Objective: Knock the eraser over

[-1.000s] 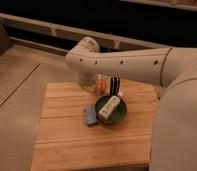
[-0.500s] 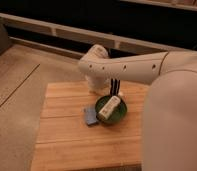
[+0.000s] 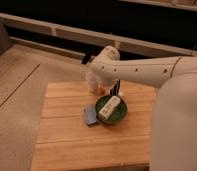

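The eraser (image 3: 115, 88) is a slim black block with a pale edge. It stands upright at the back of the wooden table (image 3: 62, 135), just behind the green bowl (image 3: 123, 116). My white arm reaches in from the right, and its rounded end hangs right above the eraser. My gripper (image 3: 107, 83) sits under that end, between the white cup (image 3: 91, 82) and the eraser, and is mostly hidden by the arm. I cannot tell whether it touches the eraser.
A white rectangular bar (image 3: 109, 107) lies in the green bowl. A flat blue-grey pad (image 3: 90, 116) lies left of the bowl. A small orange thing (image 3: 100, 90) sits by the cup. The table's left edge drops to the floor, and a dark railed wall runs behind.
The arm's end has swung right and lower, from over the cup to above the eraser. The eraser still stands upright in the same place.
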Robot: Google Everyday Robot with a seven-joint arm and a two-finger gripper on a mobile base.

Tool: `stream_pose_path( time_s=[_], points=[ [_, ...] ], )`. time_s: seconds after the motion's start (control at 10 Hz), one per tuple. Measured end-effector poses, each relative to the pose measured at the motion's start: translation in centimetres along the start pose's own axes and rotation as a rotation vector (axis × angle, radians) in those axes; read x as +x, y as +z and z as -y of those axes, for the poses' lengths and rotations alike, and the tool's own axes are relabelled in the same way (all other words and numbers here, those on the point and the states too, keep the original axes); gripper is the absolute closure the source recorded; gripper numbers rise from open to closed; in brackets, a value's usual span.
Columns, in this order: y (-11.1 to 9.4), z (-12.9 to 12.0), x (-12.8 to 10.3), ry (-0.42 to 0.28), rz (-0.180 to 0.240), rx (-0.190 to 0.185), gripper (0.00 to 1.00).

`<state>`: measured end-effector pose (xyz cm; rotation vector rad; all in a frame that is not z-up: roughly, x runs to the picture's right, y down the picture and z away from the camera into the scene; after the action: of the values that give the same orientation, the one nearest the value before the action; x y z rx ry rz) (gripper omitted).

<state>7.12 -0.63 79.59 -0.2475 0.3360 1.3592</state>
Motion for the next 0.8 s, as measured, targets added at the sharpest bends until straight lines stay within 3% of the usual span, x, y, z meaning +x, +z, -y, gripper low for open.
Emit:
stream_pose_path(
  time_s=[0.1, 0.3, 0.6, 0.8],
  points=[
    [0.1, 1.0, 0.3, 0.013, -0.002, 0.001, 1.00],
    [0.1, 0.4, 0.2, 0.007, 0.002, -0.008, 1.00],
    [0.4, 0.9, 0.3, 0.005, -0.005, 0.008, 1.00],
    [1.6, 4.0, 0.1, 0.018, -0.015, 0.079, 1.00]
  ],
)
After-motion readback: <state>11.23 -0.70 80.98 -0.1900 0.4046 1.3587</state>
